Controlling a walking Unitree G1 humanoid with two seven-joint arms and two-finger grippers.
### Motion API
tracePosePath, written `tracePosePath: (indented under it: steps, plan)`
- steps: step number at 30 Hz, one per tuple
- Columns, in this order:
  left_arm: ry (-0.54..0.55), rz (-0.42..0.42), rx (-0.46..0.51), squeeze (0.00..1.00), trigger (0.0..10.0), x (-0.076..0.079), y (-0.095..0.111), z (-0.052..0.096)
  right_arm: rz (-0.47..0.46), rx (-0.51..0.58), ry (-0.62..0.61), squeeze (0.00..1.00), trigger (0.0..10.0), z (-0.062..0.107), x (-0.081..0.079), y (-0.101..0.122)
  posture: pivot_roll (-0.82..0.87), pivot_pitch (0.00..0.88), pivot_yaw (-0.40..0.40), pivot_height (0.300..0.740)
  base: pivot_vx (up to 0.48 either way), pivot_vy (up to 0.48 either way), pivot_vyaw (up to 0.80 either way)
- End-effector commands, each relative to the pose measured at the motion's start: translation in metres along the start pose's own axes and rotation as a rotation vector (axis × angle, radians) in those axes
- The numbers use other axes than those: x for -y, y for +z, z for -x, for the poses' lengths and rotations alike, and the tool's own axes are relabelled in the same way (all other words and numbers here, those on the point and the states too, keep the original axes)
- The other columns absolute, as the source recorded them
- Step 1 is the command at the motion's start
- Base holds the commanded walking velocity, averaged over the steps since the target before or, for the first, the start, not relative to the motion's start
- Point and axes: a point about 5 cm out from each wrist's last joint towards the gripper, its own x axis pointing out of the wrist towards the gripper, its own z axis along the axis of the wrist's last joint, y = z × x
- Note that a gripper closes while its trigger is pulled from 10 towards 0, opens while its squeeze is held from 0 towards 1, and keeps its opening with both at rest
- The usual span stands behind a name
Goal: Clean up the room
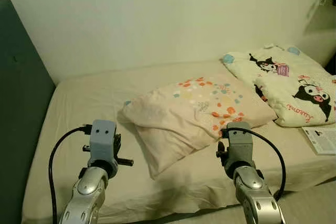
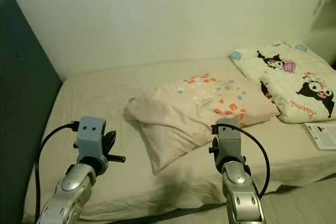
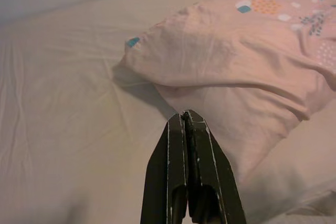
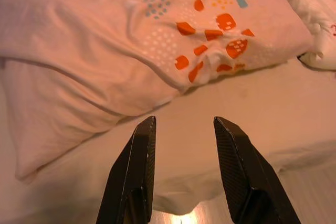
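A pale pink pillow [image 1: 197,111] with orange and blue spots lies askew in the middle of the bed [image 1: 94,103]. My left gripper [image 3: 186,116] is shut with nothing in it, hovering over the sheet just short of the pillow's left corner. My right gripper [image 4: 184,124] is open, a little short of the pillow's near edge [image 4: 131,108]. Both wrists [image 1: 102,145] [image 1: 239,148] are raised over the bed's front part.
A folded cartoon-print quilt [image 1: 291,82] lies at the bed's right end, with a leaflet [image 1: 321,139] in front of it. A dark green headboard [image 1: 18,108] stands on the left. The wall runs behind the bed.
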Motion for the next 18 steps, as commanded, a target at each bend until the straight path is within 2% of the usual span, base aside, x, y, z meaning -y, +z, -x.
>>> tracePosePath:
  steps: [1,18]
  plan:
    - [0.018,-0.017,-0.020,0.00,10.0,-0.0054,-0.0030,0.0002,-0.029,0.000,0.000,0.00,10.0,-0.0011,-0.0002,0.0000,-0.06,0.127,-0.009,0.706,0.000,0.000,0.00]
    - [0.031,-0.034,-0.034,0.00,10.0,-0.0056,-0.0046,-0.0002,-0.046,-0.012,0.004,0.00,10.0,0.0009,-0.0011,-0.0030,-0.06,0.137,-0.006,0.646,0.000,0.000,0.00]
